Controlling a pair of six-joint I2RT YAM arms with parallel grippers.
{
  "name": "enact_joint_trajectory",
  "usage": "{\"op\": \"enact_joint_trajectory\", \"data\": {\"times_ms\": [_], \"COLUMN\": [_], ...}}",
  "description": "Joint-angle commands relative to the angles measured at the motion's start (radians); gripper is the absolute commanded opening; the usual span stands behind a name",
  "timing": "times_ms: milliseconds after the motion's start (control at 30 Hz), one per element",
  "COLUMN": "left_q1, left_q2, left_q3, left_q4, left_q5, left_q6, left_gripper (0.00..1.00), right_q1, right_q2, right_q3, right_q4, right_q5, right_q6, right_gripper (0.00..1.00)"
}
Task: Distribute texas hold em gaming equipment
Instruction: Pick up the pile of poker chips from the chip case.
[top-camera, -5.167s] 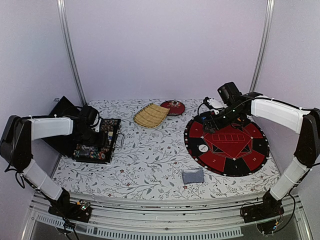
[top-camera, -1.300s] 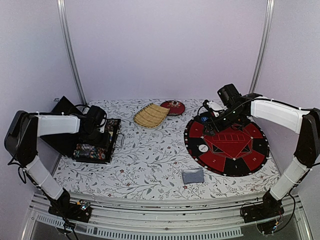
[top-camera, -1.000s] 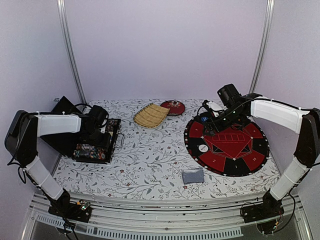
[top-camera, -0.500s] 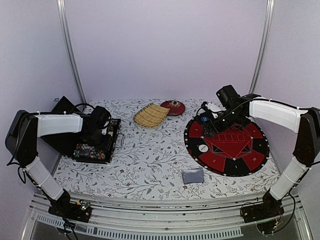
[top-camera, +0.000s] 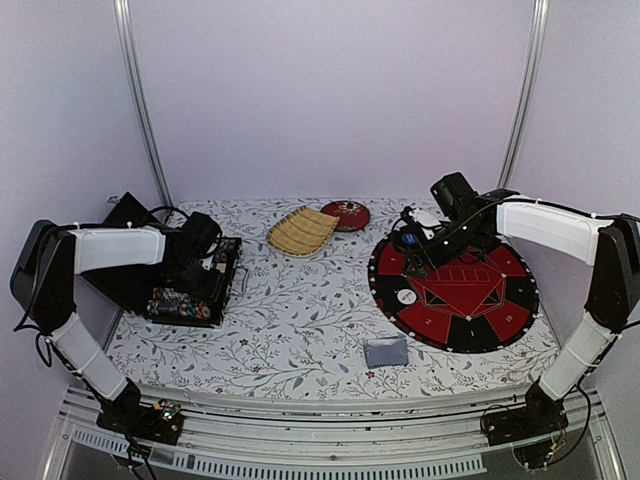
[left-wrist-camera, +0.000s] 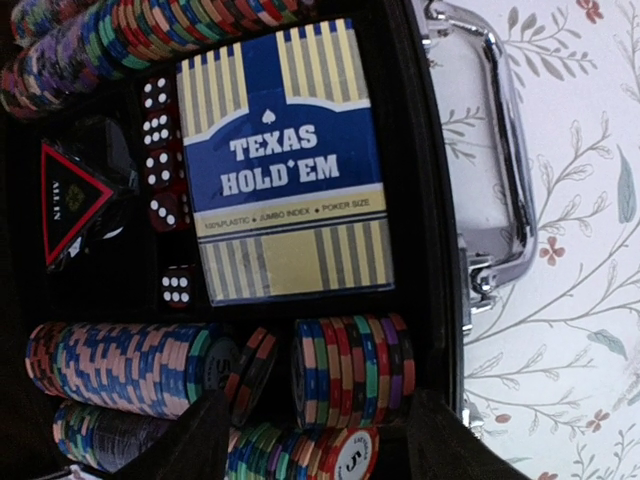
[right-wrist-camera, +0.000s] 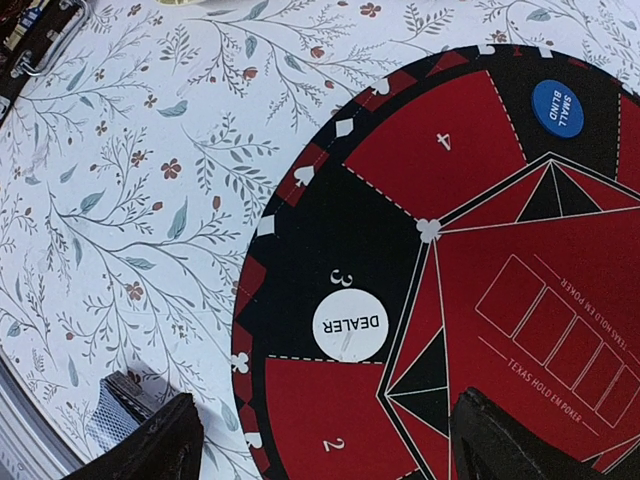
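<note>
Several rows of mixed-colour poker chips (left-wrist-camera: 350, 370) lie in an open black case (top-camera: 195, 285), beside a blue "Texas Hold'em" card box (left-wrist-camera: 285, 160) and red dice (left-wrist-camera: 160, 130). My left gripper (left-wrist-camera: 315, 450) is open and empty just above the chip rows; it also shows in the top view (top-camera: 205, 262). The white round dealer button (right-wrist-camera: 349, 326) lies on the red and black mat (right-wrist-camera: 500, 180), also seen from above (top-camera: 406, 297). A blue small-blind button (right-wrist-camera: 557, 107) lies at the mat's far edge. My right gripper (right-wrist-camera: 345, 445) hangs open and empty above the mat. The grey-blue card deck (top-camera: 386, 351) lies on the cloth.
A woven bamboo tray (top-camera: 302, 231) and a round red lacquer dish (top-camera: 346, 214) stand at the back centre. The case's metal handle (left-wrist-camera: 500, 160) faces the flowered cloth (top-camera: 300, 320). The card deck's corner shows in the right wrist view (right-wrist-camera: 120, 412).
My left gripper has turned a little over the case. My right gripper has shifted slightly toward the front at the mat's far edge. Both stay open.
</note>
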Motion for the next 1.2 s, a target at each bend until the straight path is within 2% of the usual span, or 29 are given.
{"op": "enact_joint_trajectory", "data": {"times_ms": [0,67,200,400,700,1000,1067,1167], "left_q1": [0.007,0.007,0.006,0.043,0.058,0.074,0.075,0.081], "left_q2": [-0.014,-0.014,-0.023,-0.018,-0.008,0.038,0.034,0.040], "left_q3": [0.011,0.005,-0.023,-0.057,-0.062,-0.064,-0.068,-0.075], "left_q4": [-0.028,-0.024,0.037,0.091,0.088,0.120,0.124,0.125], "left_q5": [-0.034,-0.038,0.045,0.140,0.113,0.161,0.189,0.192], "left_q6": [-0.002,0.000,0.036,0.035,0.041,0.041,0.042,0.042], "left_gripper": [0.60,0.53,0.50,0.49,0.48,0.27,0.26,0.32], "right_q1": [0.011,0.013,0.015,0.017,0.018,0.019,0.019,0.019], "right_q2": [0.018,0.019,0.020,0.019,0.024,0.023,0.021,0.018], "right_q3": [-0.013,-0.013,-0.013,-0.014,-0.014,-0.009,-0.009,-0.008], "right_q4": [-0.011,-0.013,-0.014,-0.018,-0.018,-0.021,-0.021,-0.023], "right_q5": [-0.018,-0.019,-0.017,-0.015,-0.017,-0.021,-0.021,-0.020], "right_q6": [-0.010,-0.010,-0.012,-0.012,-0.013,-0.016,-0.017,-0.017], "right_gripper": [0.88,0.88,0.88,0.88,0.88,0.88,0.88,0.88]}}
